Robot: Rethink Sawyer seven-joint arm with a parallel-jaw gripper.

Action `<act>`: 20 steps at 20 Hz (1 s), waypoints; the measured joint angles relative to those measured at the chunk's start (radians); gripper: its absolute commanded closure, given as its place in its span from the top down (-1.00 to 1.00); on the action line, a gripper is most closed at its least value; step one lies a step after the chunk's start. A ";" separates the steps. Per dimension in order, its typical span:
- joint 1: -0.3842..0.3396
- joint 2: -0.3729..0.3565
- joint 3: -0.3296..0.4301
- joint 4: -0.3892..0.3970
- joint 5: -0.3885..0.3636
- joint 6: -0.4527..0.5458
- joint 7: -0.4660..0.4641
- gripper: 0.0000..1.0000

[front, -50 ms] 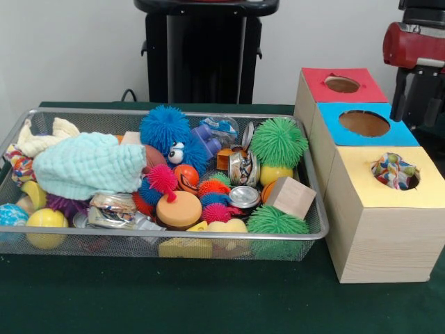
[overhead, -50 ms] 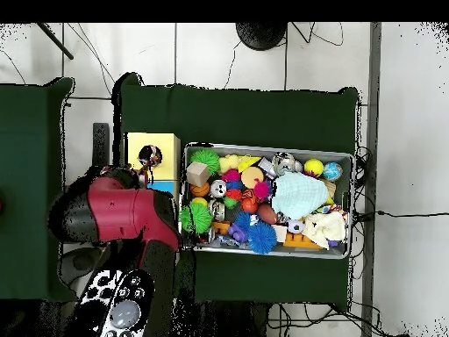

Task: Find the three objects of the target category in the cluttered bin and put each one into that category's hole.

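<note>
Low front, high overhead; shared bin (front, -50 ms: 316, 229) (overhead, -50 ms: 267, 147).

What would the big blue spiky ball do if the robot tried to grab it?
The blue spiky ball looks soft and squishy, so its thin spikes would probably bend. It seems light. Being round and perched atop the pile in the wire bin, it might roll off when nudged.

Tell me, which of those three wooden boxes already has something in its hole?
The yellow-topped box, nearest the camera: a colourful cloth shows in its hole. The holes of the blue-topped box and the red-topped box look empty.
</note>
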 measured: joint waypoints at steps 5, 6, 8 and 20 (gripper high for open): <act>0.000 0.000 0.000 0.000 0.003 -0.001 0.000 -1.00; 0.000 0.000 0.000 0.000 0.003 -0.001 0.000 -1.00; 0.000 0.002 -0.002 0.000 0.005 -0.001 0.000 -1.00; 0.000 0.024 -0.009 0.000 0.027 -0.002 0.000 -1.00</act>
